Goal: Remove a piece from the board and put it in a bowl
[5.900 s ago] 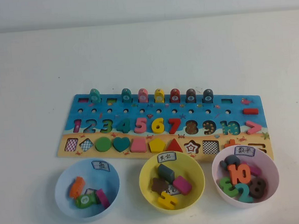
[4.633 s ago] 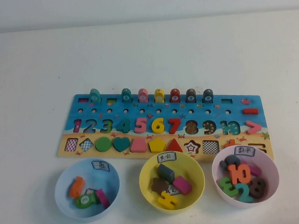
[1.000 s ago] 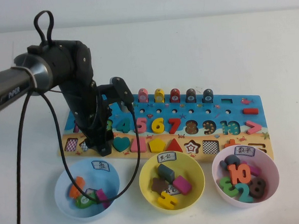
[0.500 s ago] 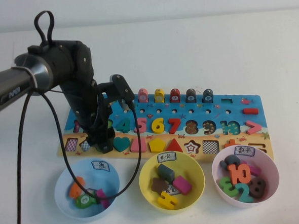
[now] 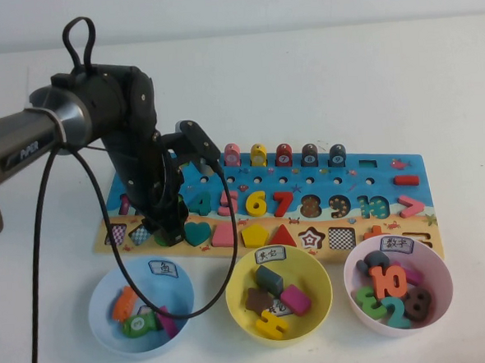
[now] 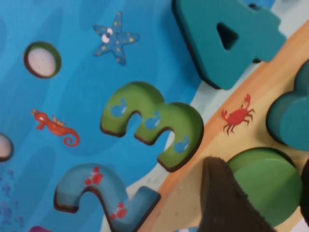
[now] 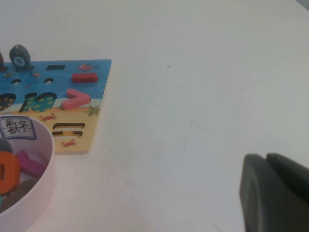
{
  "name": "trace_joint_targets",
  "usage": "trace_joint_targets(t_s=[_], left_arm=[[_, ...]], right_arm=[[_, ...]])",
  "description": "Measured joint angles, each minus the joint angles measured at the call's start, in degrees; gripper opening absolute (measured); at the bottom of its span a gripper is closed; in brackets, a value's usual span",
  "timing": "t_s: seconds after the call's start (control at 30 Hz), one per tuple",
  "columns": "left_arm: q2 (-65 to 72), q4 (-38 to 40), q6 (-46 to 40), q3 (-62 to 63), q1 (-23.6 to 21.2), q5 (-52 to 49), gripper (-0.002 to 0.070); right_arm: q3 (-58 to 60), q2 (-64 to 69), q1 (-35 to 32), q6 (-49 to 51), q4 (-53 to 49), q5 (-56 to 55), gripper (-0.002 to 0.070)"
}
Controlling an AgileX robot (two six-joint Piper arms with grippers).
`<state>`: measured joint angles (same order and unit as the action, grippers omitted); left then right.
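Observation:
The green disc (image 6: 270, 179) sits in its round slot in the sandy strip of the board (image 5: 367, 192), next to the teal heart (image 5: 197, 233). My left gripper (image 5: 167, 235) stands straight down over it and hides most of it in the high view. In the left wrist view the left gripper (image 6: 263, 193) has one finger (image 6: 219, 203) against the disc's edge and the other at its far side, closed on it. The yellow bowl (image 5: 233, 293) stands in front of the board, in the middle. My right gripper (image 7: 266, 166) is shut and empty over bare table, right of the board.
A light blue bowl (image 5: 98, 310) with a few pieces stands just in front of the left gripper. A pink bowl (image 5: 443, 288) with number pieces stands at the right. The left arm's cable (image 5: 223, 265) loops over the blue and yellow bowls. Pegs (image 5: 284, 154) line the board's far edge.
My left arm came in over the board's left end. Over the last second it has stayed on the green disc, with the wrist shifting slightly right and up.

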<state>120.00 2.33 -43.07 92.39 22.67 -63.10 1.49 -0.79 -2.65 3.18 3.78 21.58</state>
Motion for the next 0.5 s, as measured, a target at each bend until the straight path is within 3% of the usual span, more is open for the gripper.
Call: trace_joint_targets(t_s=[0.5], left_arm=[[0.1,-0.3,2.1,0.3,0.0,-0.8,0.0276]], right_arm=[[0.0,0.0,0.0,0.0,0.0,0.0,-0.0017]])
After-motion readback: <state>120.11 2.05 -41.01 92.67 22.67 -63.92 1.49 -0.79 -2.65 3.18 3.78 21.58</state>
